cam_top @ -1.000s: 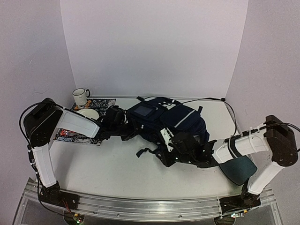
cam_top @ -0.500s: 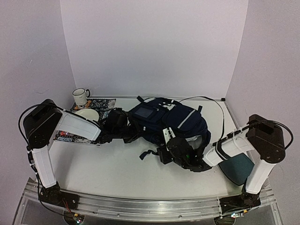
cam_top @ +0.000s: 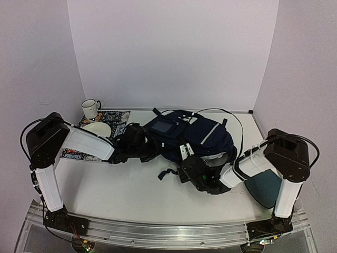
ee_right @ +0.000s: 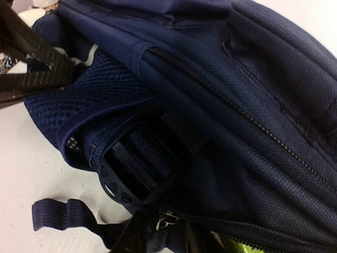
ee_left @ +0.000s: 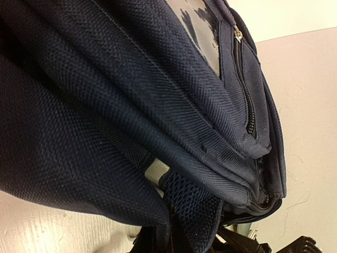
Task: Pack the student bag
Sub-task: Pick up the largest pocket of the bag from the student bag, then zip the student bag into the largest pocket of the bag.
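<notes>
The student bag, navy with white piping, lies in the middle of the table. At the bag's left end my left gripper is shut on its mesh shoulder strap; the fingers barely show under the fabric. My right gripper is at the bag's near edge. In the right wrist view a small metal zip pull sits between its dark fingertips, below a black buckle. I cannot make out whether they pinch it. Something yellow-green shows in the zip's gap.
At the back left stand a white mug and a white dish on a patterned cloth. A dark teal flat object lies under the right arm. A loose navy strap trails toward the front.
The right arm has folded and its gripper slid left along the bag's near edge; its jaws widened, then narrowed. The left gripper shifted slightly right, holding the strap.
</notes>
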Action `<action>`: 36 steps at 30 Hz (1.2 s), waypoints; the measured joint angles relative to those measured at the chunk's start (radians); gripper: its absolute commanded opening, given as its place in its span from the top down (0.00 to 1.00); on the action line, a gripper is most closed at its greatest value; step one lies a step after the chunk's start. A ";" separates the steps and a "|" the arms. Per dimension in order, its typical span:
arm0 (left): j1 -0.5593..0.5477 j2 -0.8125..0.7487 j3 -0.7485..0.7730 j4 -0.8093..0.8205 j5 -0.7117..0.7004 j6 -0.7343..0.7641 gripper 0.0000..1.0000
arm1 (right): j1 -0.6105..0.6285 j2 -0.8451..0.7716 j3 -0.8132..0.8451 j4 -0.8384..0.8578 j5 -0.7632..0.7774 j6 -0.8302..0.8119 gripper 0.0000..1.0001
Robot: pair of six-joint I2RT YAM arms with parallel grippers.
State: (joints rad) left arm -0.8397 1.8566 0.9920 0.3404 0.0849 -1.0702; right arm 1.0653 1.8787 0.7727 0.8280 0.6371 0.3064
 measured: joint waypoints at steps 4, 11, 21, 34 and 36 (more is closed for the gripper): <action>-0.005 -0.001 -0.001 0.000 -0.019 0.019 1.00 | -0.004 -0.018 -0.019 0.001 -0.024 -0.015 0.95; 0.008 -0.001 -0.008 0.010 -0.007 0.054 1.00 | -0.007 -0.170 -0.080 -0.078 -0.161 -0.035 1.00; 0.055 -0.001 -0.020 0.036 0.137 0.097 1.00 | -0.039 -0.307 -0.127 -0.200 -0.289 -0.047 1.00; 0.182 0.073 0.084 -0.059 0.304 0.228 1.00 | -0.040 -0.422 -0.171 -0.316 -0.342 -0.071 1.00; 0.207 0.110 0.129 -0.082 0.322 0.249 1.00 | -0.040 -0.425 -0.172 -0.330 -0.343 -0.072 1.00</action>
State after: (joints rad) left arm -0.6325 1.9665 1.1207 0.2579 0.4069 -0.8207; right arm 1.0249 1.4542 0.6011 0.4983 0.2940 0.2349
